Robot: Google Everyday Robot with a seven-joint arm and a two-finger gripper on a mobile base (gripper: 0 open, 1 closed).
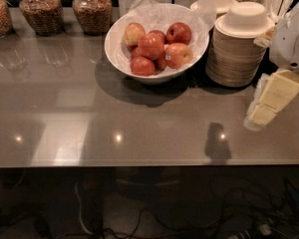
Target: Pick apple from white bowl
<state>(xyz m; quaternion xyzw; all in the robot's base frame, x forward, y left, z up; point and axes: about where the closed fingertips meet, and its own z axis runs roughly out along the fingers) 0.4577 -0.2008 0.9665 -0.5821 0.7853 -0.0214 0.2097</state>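
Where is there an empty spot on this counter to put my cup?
The whole front strip of the counter is bare, from the left edge to the gripper at the right edge. There is room too in front of the jars, left of the white bowl. The back right is crowded: white bowl, stack of paper bowls and gripper sit close together.

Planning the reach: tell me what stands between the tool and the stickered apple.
The tool hangs at the table's right edge; the stack of disposable bowls stands between it and the apple in the white bowl.
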